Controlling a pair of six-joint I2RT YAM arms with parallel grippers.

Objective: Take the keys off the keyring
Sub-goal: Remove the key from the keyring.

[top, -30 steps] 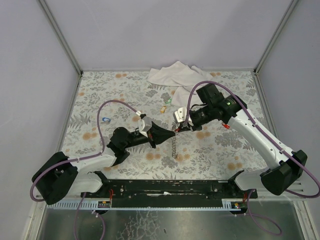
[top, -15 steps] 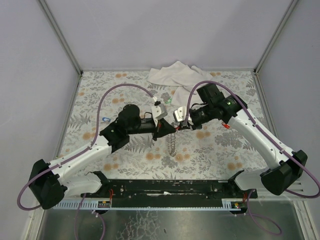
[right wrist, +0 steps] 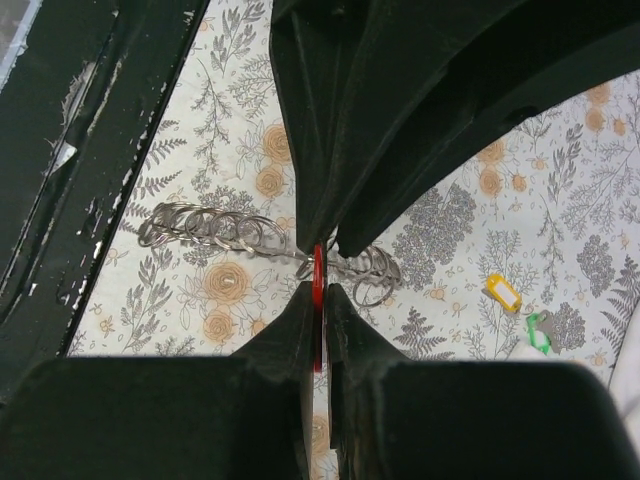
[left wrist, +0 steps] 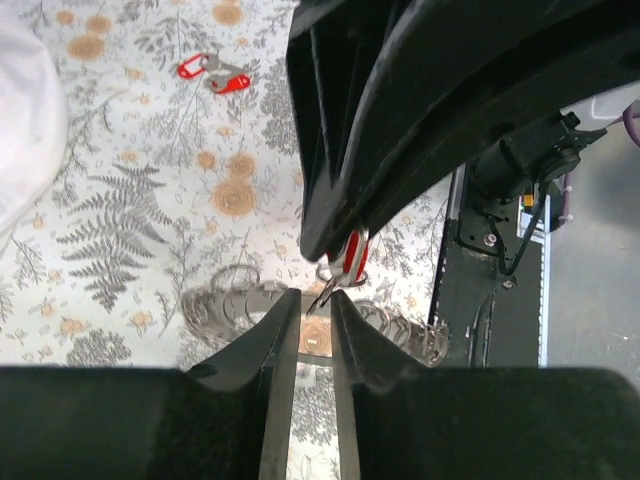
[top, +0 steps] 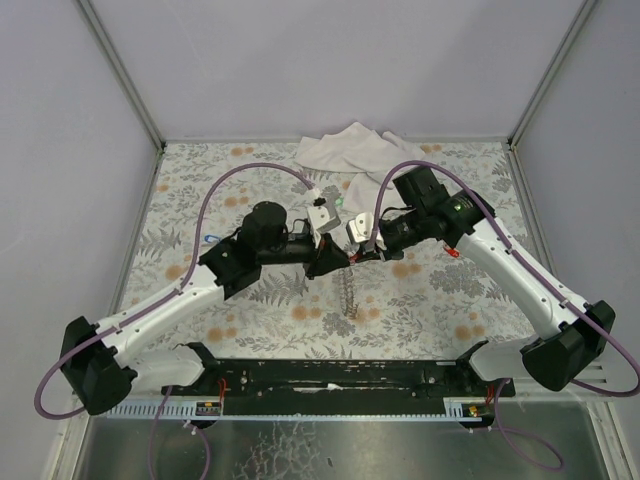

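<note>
My right gripper (top: pixel 358 254) is shut on a red key (right wrist: pixel 317 300) and holds it edge-on above the table. The keyring (top: pixel 348 292), a silvery chain of rings, hangs from that key above the floral table; its rings show in the right wrist view (right wrist: pixel 215 228). My left gripper (top: pixel 338 260) faces the right one tip to tip. Its jaws stand slightly apart around a thin metal tip below the red key (left wrist: pixel 347 255). Loose on the table lie two red keys (left wrist: pixel 213 73), a yellow one (right wrist: pixel 503 292), a green one (right wrist: pixel 540 333) and a blue one (top: pixel 208 238).
A white cloth (top: pixel 350 148) lies crumpled at the back edge of the table. Grey walls close off the left, the right and the back. The black base rail (top: pixel 340 375) runs along the near edge.
My left gripper has turned and begun to open against the right gripper's tips. The right gripper has held the red key and chain almost still.
</note>
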